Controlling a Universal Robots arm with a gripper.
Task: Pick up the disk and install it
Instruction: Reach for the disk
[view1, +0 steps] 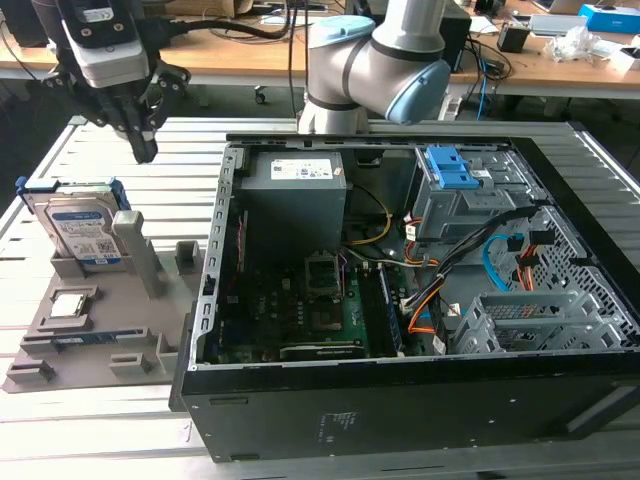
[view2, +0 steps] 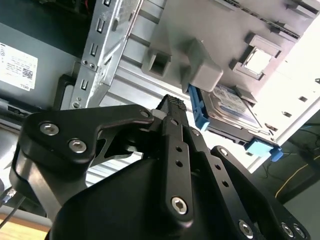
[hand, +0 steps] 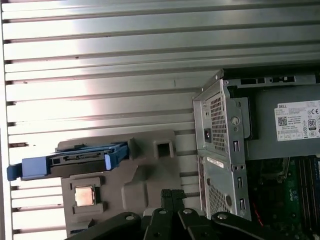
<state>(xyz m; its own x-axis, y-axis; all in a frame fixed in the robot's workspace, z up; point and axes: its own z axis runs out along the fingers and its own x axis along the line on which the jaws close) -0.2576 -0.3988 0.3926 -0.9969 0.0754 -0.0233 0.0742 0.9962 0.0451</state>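
The disk (view1: 85, 232) is a silver hard drive with a white-and-blue label and blue side rails. It stands tilted in a slot at the far end of the grey holder (view1: 100, 335), on the exterior view's left. The disk also shows in the second wrist view (view2: 234, 109), and edge-on in the first wrist view (hand: 75, 160). My gripper (view1: 145, 150) hangs above and to the right of the disk, apart from it. Its black fingers are shut with nothing between them, as both wrist views show (view2: 172, 102) (hand: 171, 194).
An open black computer case (view1: 420, 400) lies on the slatted metal table (view1: 120, 150), right of the holder. Inside are a grey power supply box (view1: 295, 195), a blue drive bracket (view1: 450, 172) and cables. A small silver processor chip (view1: 72, 303) rests on the holder.
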